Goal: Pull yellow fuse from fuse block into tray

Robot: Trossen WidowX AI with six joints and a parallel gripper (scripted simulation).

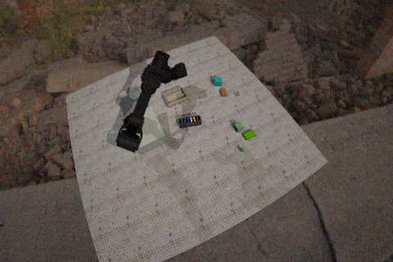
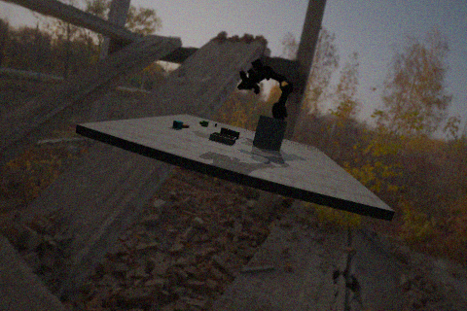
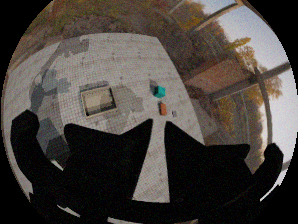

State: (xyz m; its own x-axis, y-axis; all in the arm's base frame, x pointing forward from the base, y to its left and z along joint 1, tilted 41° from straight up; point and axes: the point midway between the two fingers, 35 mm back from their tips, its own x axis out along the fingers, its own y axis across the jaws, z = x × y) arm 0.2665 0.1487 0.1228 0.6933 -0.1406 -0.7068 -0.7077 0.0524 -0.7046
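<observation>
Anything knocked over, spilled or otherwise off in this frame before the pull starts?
Nothing stands out. The fuse block sits flat with its coloured fuses in a row, the tray lies level beside it, and the small blocks to the right are apart from both. The gripper hangs high, shut and holding nothing.

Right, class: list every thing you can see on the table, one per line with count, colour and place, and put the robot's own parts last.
Table: one, pale tiled top.
Tray: one, beige, beside the arm.
Fuse block: one, dark, row of coloured fuses, in front of the tray.
Teal block: one, far side.
Orange block: one, beside the teal one.
Green blocks: two, plus a tiny green piece, right of the fuse block.
Arm: one, black.
Gripper: one, black, nearly shut, holding nothing, raised above the table.
</observation>
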